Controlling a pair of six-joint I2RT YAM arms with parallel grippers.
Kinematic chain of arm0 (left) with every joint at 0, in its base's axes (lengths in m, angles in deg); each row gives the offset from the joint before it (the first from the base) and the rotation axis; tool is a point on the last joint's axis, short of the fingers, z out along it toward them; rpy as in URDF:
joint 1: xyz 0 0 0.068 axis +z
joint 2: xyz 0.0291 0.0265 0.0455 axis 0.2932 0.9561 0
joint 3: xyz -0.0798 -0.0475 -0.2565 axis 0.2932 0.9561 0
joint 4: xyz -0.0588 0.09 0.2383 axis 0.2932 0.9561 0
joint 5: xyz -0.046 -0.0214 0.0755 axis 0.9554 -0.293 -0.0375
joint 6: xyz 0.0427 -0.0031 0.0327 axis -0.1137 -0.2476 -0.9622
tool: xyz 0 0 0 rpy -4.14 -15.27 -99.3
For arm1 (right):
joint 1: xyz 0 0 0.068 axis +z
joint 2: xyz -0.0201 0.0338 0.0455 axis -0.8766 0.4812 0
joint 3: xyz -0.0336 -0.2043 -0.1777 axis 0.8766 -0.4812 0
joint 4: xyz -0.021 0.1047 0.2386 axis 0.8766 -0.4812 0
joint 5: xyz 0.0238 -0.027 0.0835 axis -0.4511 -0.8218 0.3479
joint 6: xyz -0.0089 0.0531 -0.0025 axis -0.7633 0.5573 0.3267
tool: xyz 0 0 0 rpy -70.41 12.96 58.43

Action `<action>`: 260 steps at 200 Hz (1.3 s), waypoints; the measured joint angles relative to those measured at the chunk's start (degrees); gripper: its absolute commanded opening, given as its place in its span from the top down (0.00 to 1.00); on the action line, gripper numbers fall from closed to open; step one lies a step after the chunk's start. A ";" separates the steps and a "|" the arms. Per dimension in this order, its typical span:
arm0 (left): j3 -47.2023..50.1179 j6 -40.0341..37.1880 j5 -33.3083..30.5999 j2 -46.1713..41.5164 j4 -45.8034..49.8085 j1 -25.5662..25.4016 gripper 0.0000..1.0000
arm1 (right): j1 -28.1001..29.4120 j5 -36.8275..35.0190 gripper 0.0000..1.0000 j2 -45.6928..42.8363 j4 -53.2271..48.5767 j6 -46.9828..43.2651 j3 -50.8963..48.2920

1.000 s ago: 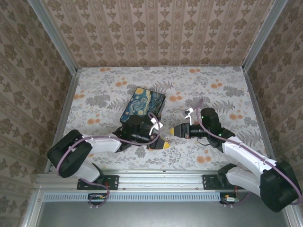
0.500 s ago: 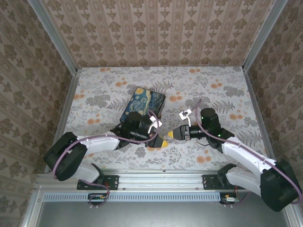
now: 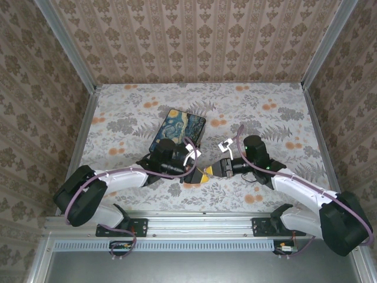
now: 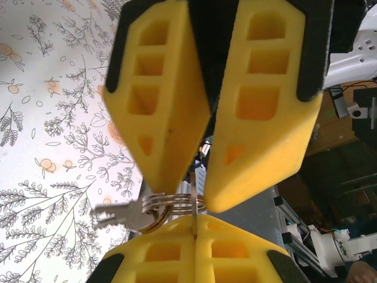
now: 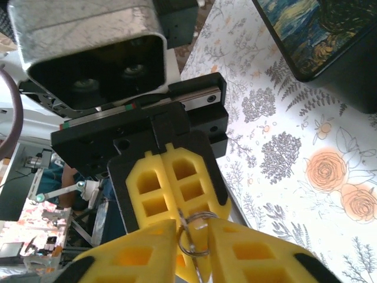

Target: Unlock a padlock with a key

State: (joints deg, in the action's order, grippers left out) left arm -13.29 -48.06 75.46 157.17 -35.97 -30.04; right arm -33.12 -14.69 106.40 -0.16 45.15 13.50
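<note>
The key (image 4: 121,215) hangs off its ring (image 4: 174,203), blade pointing sideways.
The left gripper (image 4: 197,183) clamps a thin flat piece threaded on the ring; the right gripper (image 5: 193,236) faces it tip to tip, straddling the ring, grip unclear.

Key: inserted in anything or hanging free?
Hanging free. In the left wrist view the key dangles from its key ring, its blade bare above the table with nothing around it.
</note>
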 measured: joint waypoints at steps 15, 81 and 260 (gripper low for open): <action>0.00 -0.02 0.00 0.00 0.04 0.00 1.00 | 0.24 0.09 0.88 0.07 0.55 0.22 0.00; 0.00 -0.17 0.04 0.04 1.20 1.22 0.96 | 0.17 -0.04 1.00 1.68 1.44 0.20 0.42; 3.87 9.66 -26.29 -4.15 -1.88 -0.24 0.57 | -2.40 -20.09 1.00 3.37 4.66 33.16 -0.90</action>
State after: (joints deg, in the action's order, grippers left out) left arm -9.43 -38.40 49.16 153.02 -37.85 -30.28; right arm -35.52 -34.78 109.76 4.49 78.31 12.61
